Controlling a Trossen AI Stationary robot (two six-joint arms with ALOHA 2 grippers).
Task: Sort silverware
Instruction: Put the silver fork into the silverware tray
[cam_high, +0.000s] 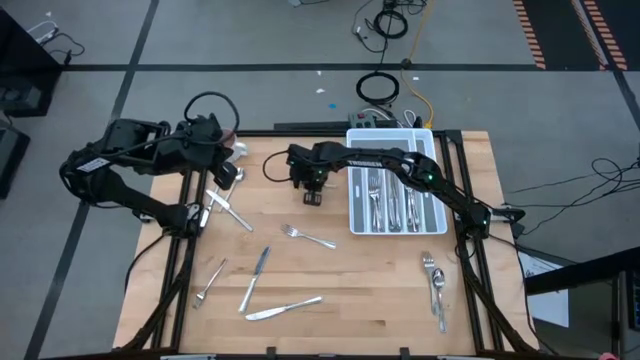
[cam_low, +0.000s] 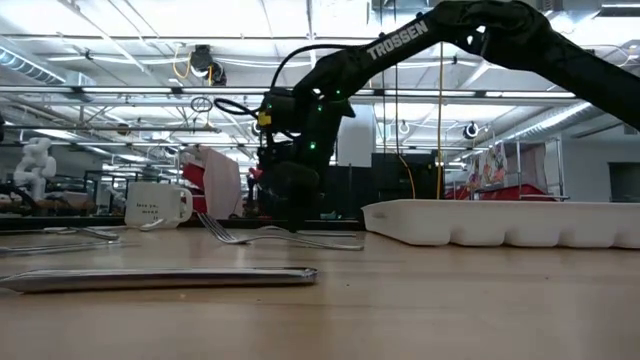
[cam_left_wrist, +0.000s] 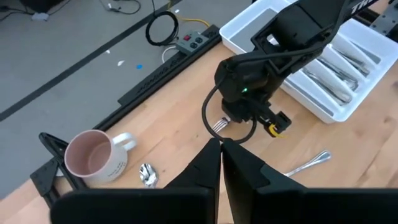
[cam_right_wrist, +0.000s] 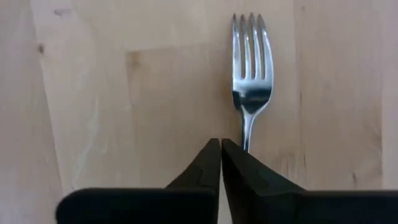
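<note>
Fork (cam_right_wrist: 250, 74) lies on open table, seemingly just clear of right end effector (cam_right_wrist: 220, 163).

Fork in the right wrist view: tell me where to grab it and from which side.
Grip the fork on its slim handle just behind the neck, coming straight down from above: it lies flat on the table, so only the handle's narrow sides offer purchase. The right gripper, shut, must open first. The left gripper waits by the mug.

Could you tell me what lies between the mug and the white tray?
The right gripper, shut, sits between mug and tray; the high view shows it.
</note>
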